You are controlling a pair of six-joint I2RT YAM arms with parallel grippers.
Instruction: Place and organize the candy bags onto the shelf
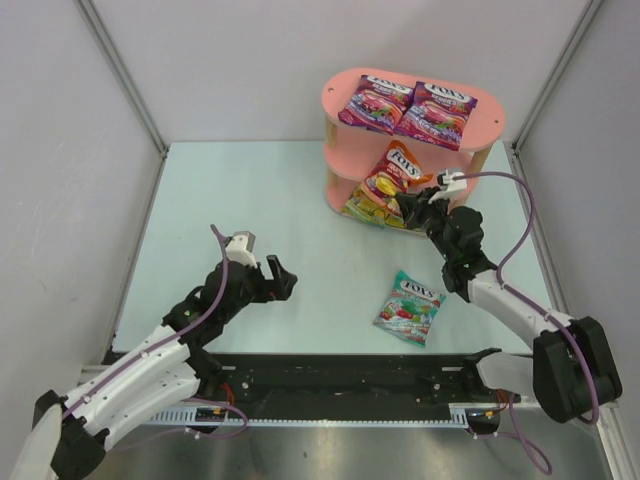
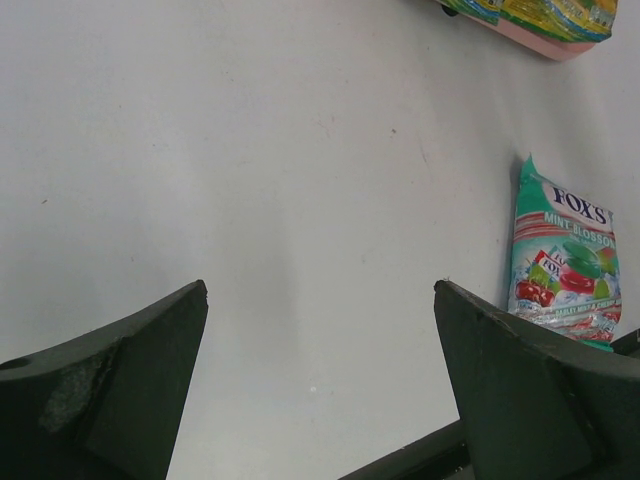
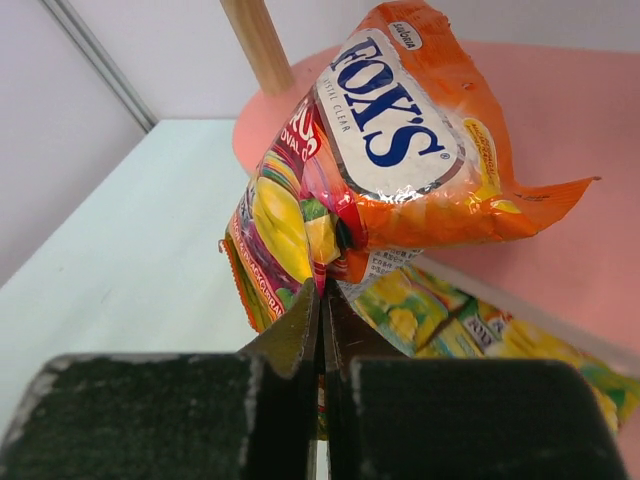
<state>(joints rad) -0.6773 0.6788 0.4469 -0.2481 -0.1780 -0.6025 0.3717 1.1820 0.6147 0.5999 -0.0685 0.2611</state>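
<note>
Right pincer point(image 3: 322, 300) is clamped on the red-orange candy bag point(image 3: 400, 150) at the middle tier of the pink shelf point(image 1: 333, 100) — mid-placement, I'd say. Next up: release it flat, then fetch the teal mint bag point(image 1: 409, 307) on the bench point(image 1: 250, 190) before the shelf. Left pincer point(image 2: 320, 330) is wide, empty.

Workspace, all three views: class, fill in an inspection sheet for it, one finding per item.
Surface: pale table, one bag lying on it.
Job's things: pink shelf; two purple bags flat on its top board; red-orange bag at the middle tier; yellow-green bags on the bottom tier; teal bag on the table, off the shelf.
Clutter: nothing seen.
Grippers: left gripper open, empty, above the table; right gripper shut on the red-orange bag's lower edge.
Cables: purple cable along each arm.
Surroundings: white walls, metal corner posts.
</note>
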